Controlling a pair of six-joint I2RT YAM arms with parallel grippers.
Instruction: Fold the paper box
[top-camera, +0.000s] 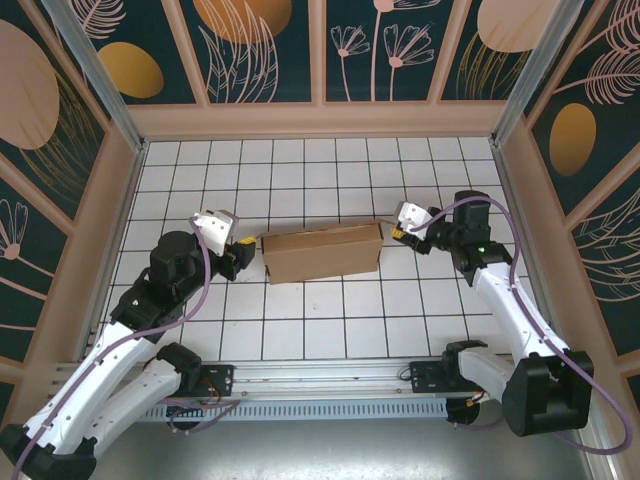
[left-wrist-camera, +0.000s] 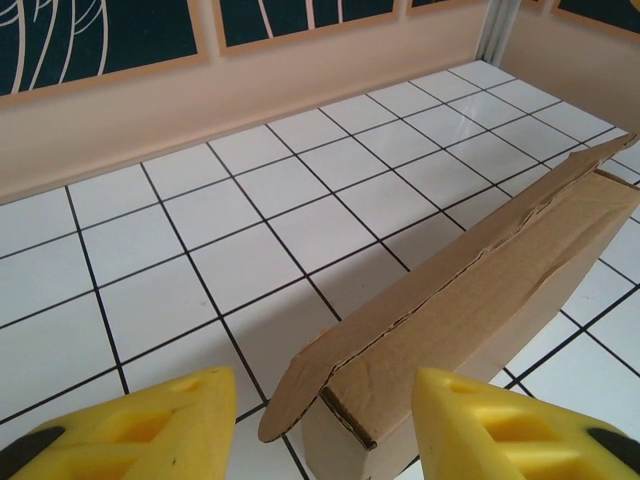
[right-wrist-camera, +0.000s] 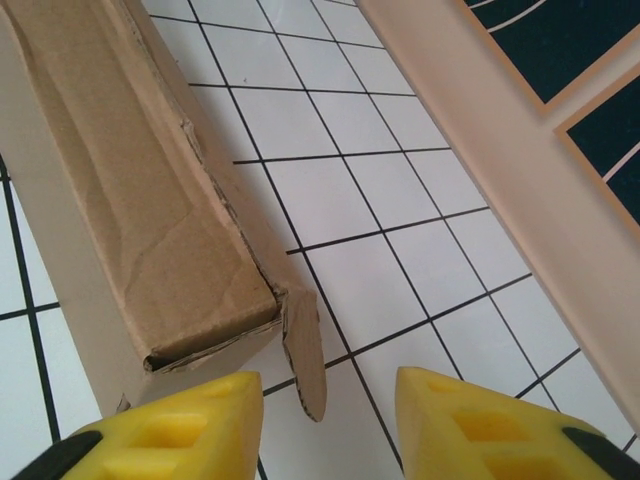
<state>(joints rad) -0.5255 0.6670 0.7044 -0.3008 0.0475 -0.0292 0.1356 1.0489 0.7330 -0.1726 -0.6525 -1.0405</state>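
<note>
My left gripper (top-camera: 243, 262) and right gripper (top-camera: 398, 235) flank the paper box (top-camera: 322, 254) at its 2 ends, jaws apart, clamping nothing, apparently stationed to tuck its loose end flaps (right-wrist-camera: 305, 350).

Robot test cell, lab-type setup. The counter (top-camera: 330, 320) is surfaced in white square tiles with dark lines, forming an even grid. Its far, left and right edges are walled by printed panels (top-camera: 265, 50): dark teal with gold discs and line-drawn leaves and flowers, set in pale frames, like a staged backdrop. Bare aluminium posts (top-camera: 98, 75) stand at the two far corners. A slotted metal rail (top-camera: 320, 373) runs along the near edge, with a left arm (top-camera: 110, 365) and a right arm (top-camera: 510, 310), white and black, bolted there. Purple cables (top-camera: 203, 262) loop along both. The light is bright and even.
</note>
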